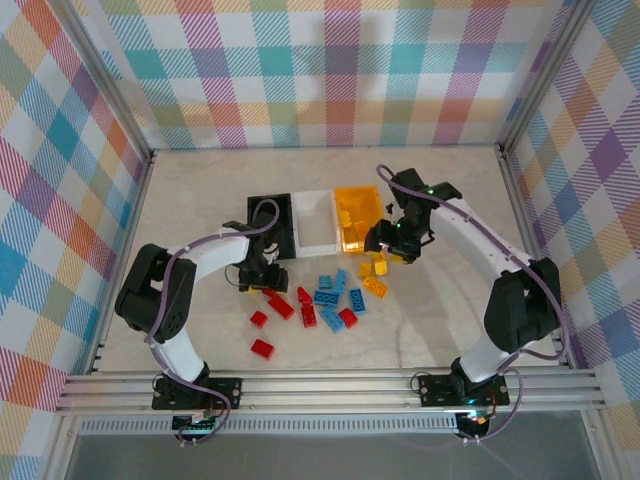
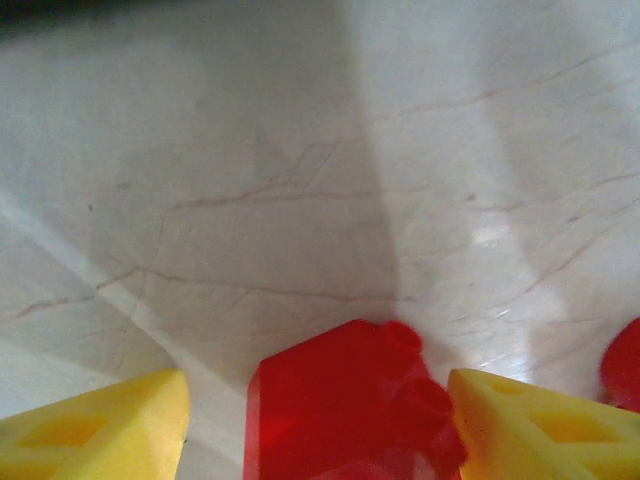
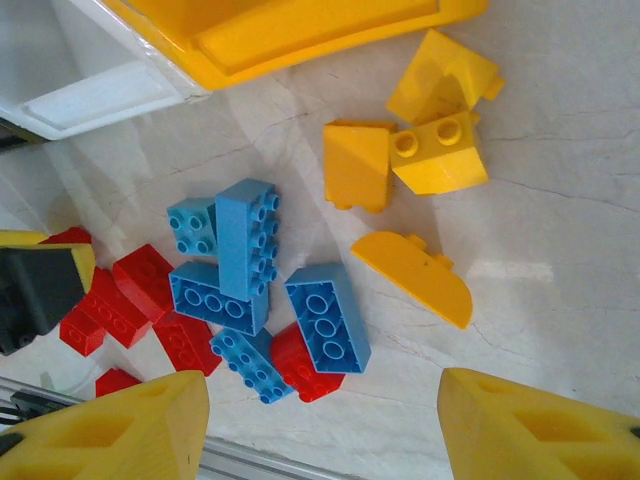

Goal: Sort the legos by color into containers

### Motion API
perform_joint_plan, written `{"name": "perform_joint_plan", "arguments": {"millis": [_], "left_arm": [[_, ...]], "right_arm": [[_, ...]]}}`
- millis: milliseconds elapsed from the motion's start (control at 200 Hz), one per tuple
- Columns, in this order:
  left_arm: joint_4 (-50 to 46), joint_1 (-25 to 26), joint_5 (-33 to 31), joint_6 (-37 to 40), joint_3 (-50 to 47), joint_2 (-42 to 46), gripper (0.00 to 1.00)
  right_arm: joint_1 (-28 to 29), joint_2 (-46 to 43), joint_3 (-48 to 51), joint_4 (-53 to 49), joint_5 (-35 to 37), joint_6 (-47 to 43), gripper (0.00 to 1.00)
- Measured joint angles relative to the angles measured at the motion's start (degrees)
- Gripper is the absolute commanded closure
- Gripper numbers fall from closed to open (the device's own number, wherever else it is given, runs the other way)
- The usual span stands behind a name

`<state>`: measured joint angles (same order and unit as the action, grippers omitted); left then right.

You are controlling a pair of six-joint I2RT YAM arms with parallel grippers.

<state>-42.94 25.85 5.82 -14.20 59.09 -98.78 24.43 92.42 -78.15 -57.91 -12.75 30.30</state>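
beside the white bin (image 1: 315, 222), against its left wall, stands the black bin (image 1: 285, 205). the orange-yellow bin (image 1: 358, 192) stands against the white bin's right wall, so the three containers form one row.

toward the arms from the white bin and a little left of it, the left gripper (image 1: 262, 280) hangs low over the table (image 1: 200, 190). its wrist view shows the left gripper (image 2: 318, 375) with jaws apart and a red brick (image 2: 340, 420) between the yellow fingers (image 2: 100, 430). bare table shows between that brick and one finger. the other finger is at the brick's edge, touching or not i cannot tell.

on the near side of the white bin, straight out from its front wall, lie the blue bricks (image 1: 335, 298) in a loose cluster, with red bricks (image 1: 280, 306) mixed in and spreading leftward from it. the yellow bricks (image 1: 375, 280) lie to the near right of the white bin.

right of the white bin, just past the orange-yellow one's near corner, the right gripper (image 1: 385, 250) hovers above the yellow bricks (image 3: 440, 150). its wrist view shows the right gripper (image 3: 322, 375) with jaws wide apart and nothing between them.
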Motion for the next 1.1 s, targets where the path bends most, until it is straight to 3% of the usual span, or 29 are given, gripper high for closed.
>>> {"name": "perform_joint_plan", "arguments": {"millis": [515, 935, 1100], "left_arm": [[1.31, 0.00, -0.55, -0.44, -0.85, 0.81, 0.61], [-1.90, -0.24, -0.63, -1.16, -0.55, 9.99, 0.65], [-5.90, -1.68, -0.98, -1.22, 4.98, 12.94, 0.65]], "right_arm": [[2.01, 1.31, -0.76, 0.04, -0.37, 0.39, 0.39], [2.71, 1.31, -0.33, 1.22, -0.39, 0.83, 0.39], [3.56, 1.31, -0.26, 1.53, -0.39, 1.07, 0.39]]}}
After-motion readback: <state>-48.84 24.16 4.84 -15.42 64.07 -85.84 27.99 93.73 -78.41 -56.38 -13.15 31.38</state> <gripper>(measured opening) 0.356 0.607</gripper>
